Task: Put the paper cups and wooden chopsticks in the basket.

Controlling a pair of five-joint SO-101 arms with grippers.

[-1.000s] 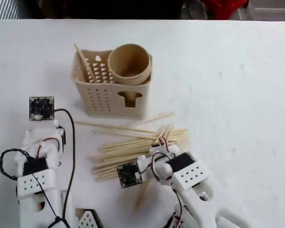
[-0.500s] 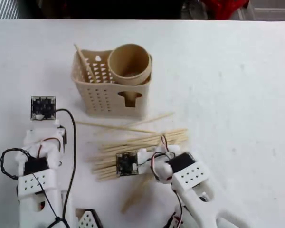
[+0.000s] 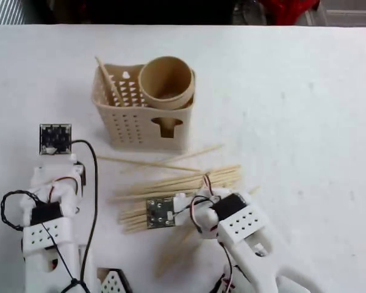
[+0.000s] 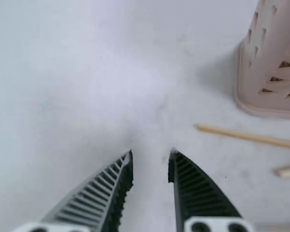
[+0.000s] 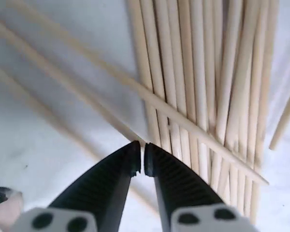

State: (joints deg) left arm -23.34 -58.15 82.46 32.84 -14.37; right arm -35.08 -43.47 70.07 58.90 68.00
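Note:
The beige basket [image 3: 143, 119] stands at the back with a paper cup [image 3: 166, 81] and one chopstick [image 3: 108, 78] in it. A pile of wooden chopsticks [image 3: 182, 184] lies on the table in front of the basket. My right gripper [image 5: 140, 157] hovers low over the pile [image 5: 203, 87], shut, with nothing visible between its fingertips. One chopstick [image 5: 135, 87] lies slantwise across the others. My left gripper [image 4: 151, 157] is open over bare table, to the left of the basket's corner [image 4: 275, 63], and a single chopstick [image 4: 246, 136] lies close by.
The right arm [image 3: 238, 226] covers the pile's near end. A stray chopstick [image 3: 171, 250] lies toward the front edge, and two more [image 3: 152, 162] lie between pile and basket. The left arm [image 3: 49, 207] stays at the front left. Open white table extends to the right.
The right arm's wrist has shifted left and slightly back over the pile. The stray chopstick near the front has swung leftward. The left arm has kept still.

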